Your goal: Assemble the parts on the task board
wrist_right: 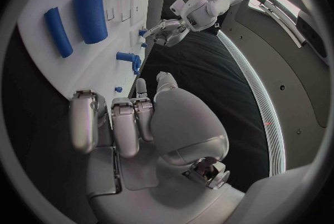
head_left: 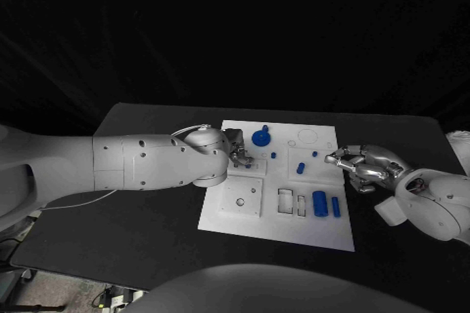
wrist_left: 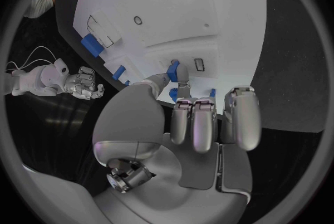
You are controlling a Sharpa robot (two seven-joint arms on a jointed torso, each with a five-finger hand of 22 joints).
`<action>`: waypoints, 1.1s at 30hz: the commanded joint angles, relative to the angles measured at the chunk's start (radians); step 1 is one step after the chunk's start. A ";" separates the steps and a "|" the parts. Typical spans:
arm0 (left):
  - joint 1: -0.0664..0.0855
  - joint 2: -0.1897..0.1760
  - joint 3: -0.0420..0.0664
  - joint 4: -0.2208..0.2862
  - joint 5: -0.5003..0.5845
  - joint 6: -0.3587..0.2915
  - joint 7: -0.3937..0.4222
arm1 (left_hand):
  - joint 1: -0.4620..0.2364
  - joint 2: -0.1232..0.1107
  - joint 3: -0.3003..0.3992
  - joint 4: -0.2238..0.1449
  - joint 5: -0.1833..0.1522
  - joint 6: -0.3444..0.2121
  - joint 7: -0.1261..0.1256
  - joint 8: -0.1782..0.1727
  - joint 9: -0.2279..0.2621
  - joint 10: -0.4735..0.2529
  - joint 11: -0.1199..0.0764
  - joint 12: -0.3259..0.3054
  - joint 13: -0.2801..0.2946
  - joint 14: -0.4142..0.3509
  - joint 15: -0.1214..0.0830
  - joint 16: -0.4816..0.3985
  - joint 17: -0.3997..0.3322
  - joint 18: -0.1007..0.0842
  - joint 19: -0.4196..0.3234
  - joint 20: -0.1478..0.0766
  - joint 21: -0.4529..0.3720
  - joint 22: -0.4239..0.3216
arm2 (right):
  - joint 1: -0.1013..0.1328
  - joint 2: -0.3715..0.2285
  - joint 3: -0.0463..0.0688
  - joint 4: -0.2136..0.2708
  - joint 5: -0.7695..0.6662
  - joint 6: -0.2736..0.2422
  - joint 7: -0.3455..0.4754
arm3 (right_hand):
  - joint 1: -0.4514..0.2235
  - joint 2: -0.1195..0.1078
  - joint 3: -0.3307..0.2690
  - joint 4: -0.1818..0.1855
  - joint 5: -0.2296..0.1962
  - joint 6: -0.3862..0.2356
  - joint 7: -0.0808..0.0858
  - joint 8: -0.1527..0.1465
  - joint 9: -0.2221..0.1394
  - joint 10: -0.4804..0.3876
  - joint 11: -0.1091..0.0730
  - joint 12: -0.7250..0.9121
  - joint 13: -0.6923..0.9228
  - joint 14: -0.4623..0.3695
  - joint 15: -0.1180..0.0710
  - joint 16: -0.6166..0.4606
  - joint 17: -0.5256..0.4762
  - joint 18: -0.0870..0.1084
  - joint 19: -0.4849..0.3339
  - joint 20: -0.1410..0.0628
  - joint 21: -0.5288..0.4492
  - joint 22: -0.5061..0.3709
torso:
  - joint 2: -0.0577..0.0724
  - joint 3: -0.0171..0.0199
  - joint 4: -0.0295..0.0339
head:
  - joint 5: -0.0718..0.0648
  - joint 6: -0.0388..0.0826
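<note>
Head view shows the white task board [head_left: 235, 218] in the middle of the black table [head_left: 147, 245], with the left hand [head_left: 238, 155] lying over its left upper part and the right hand [head_left: 365, 165] at its right edge. Several blue parts are on the board: a round part with a knob [head_left: 261, 137] near the far edge, a small peg [head_left: 301, 168] in the centre, and two longer cylinders [head_left: 321, 202] lying side by side near the rectangular slots [head_left: 286, 201]. In the left wrist view the left hand's fingers [wrist_left: 196, 123] are curled down beside a blue part [wrist_left: 175, 72], and the thumb seems to touch it, but whether the piece is really pinched cannot be told from this angle. The right hand holds nothing; in the right wrist view its fingers [wrist_right: 125, 123] are bent a little and apart, hovering near the board edge. The step in hand is probably the placing or seating of the small part under the left hand. The next move calls for fine alignment of that part with its hole and a straight push downward, without tilting.
</note>
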 commanded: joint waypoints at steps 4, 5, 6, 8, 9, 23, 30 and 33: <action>-0.003 0.000 -0.001 0.003 0.003 0.024 -0.056 | -0.012 -0.001 0.001 0.005 -0.006 -0.006 0.002 -0.004 -0.001 0.106 -0.002 0.002 0.263 0.103 -0.004 0.002 0.263 0.010 0.013 -0.003 -0.007 0.168 | -0.002 0.001 0.000 -0.001 -0.002 0.015 0.006 | 0.016 0.006 0.007 -0.001 0.005 0.001 0.006 0.004 0.001 0.129 -0.040 -0.005 0.036 0.085 -0.005 -0.005 0.234 0.003 -0.008 0.000 -0.004 0.188 | 0.000 0.0000 0.0004 | 0.001 0.000; -0.003 0.000 -0.001 0.003 0.003 0.024 -0.056 | -0.012 -0.001 0.001 0.005 -0.006 -0.006 0.002 -0.004 -0.001 0.106 -0.002 0.002 0.263 0.103 -0.004 0.002 0.263 0.010 0.013 -0.003 -0.007 0.168 | -0.002 0.002 0.000 -0.001 -0.002 0.015 0.006 | 0.016 0.006 0.007 -0.001 0.005 0.001 0.006 0.004 0.001 0.129 -0.040 -0.005 0.036 0.085 -0.005 -0.005 0.234 0.003 -0.008 0.000 -0.004 0.188 | 0.000 0.0000 0.0003 | 0.001 0.000; -0.003 0.000 -0.001 0.003 0.003 0.025 -0.056 | -0.010 -0.001 0.001 0.005 -0.005 -0.006 0.001 -0.004 -0.001 0.106 -0.002 0.002 0.263 0.103 -0.004 0.002 0.263 0.010 0.012 -0.003 -0.008 0.167 | -0.002 0.002 0.000 -0.002 -0.002 0.015 0.006 | 0.016 0.006 0.007 -0.001 0.005 0.001 0.006 0.004 0.001 0.129 -0.040 -0.005 0.036 0.085 -0.005 -0.005 0.234 0.003 -0.008 0.000 -0.004 0.188 | 0.000 -0.0002 0.0003 | 0.001 0.000; -0.003 0.001 -0.001 0.002 0.003 0.024 -0.056 | -0.010 -0.001 0.001 0.005 -0.005 -0.006 0.001 -0.004 -0.001 0.106 -0.002 0.002 0.263 0.103 -0.004 0.002 0.263 0.010 0.012 -0.003 -0.008 0.167 | -0.002 0.002 0.000 -0.002 -0.002 0.015 0.006 | 0.016 0.006 0.007 -0.001 0.005 0.001 0.006 0.004 0.001 0.129 -0.040 -0.005 0.036 0.085 -0.005 -0.005 0.234 0.003 -0.008 0.000 -0.004 0.188 | 0.000 -0.0003 0.0002 | 0.001 0.000; -0.003 0.001 -0.001 0.002 0.003 0.024 -0.056 | -0.010 -0.001 0.001 0.005 -0.005 -0.006 0.001 -0.004 -0.001 0.106 -0.002 0.002 0.263 0.103 -0.004 0.002 0.263 0.010 0.012 -0.003 -0.008 0.167 | -0.002 0.002 0.000 -0.002 -0.002 0.015 0.006 | 0.016 0.006 0.007 -0.001 0.005 0.001 0.006 0.004 0.001 0.129 -0.040 -0.005 0.036 0.085 -0.005 -0.005 0.234 0.003 -0.008 0.000 -0.004 0.188 | 0.000 -0.0004 0.0001 | 0.001 0.000; -0.005 0.004 -0.001 -0.003 0.003 0.018 -0.054 | -0.011 -0.001 -0.005 0.013 -0.025 -0.009 0.003 -0.008 -0.001 0.106 -0.001 0.002 0.263 0.103 -0.003 0.002 0.263 0.011 0.011 -0.002 -0.012 0.166 | -0.003 0.001 0.000 -0.002 -0.002 0.014 0.005 | 0.017 0.006 0.008 -0.002 0.005 0.001 0.006 0.005 0.001 0.127 -0.040 -0.006 0.035 0.085 -0.004 -0.005 0.233 0.004 -0.010 0.001 -0.006 0.188 | 0.000 -0.0001 -0.0004 | 0.001 0.000; -0.007 0.008 -0.001 -0.005 0.003 0.007 -0.049 | -0.009 0.000 -0.005 0.013 -0.029 -0.009 0.003 -0.008 -0.001 0.106 -0.001 0.002 0.263 0.103 -0.003 0.002 0.263 0.011 0.011 -0.002 -0.012 0.166 | -0.003 0.000 0.000 -0.002 -0.002 0.014 0.006 | 0.017 0.006 0.008 -0.002 0.005 0.001 0.006 0.005 0.001 0.127 -0.040 -0.006 0.035 0.085 -0.004 -0.005 0.233 0.004 -0.010 0.001 -0.006 0.188 | 0.000 -0.0003 -0.0003 | 0.000 0.000; -0.007 0.009 -0.001 -0.005 0.004 0.003 -0.047 | -0.006 0.001 -0.004 0.012 -0.030 -0.010 0.002 -0.009 -0.001 0.106 -0.001 0.002 0.263 0.103 -0.003 0.002 0.263 0.011 0.011 -0.002 -0.013 0.165 | -0.003 0.000 0.000 -0.003 -0.002 0.013 0.006 | 0.017 0.006 0.009 -0.002 0.006 0.001 0.006 0.004 0.001 0.127 -0.040 -0.006 0.034 0.085 -0.004 -0.005 0.233 0.004 -0.010 0.001 -0.006 0.188 | 0.001 0.0000 -0.0001 | 0.000 0.000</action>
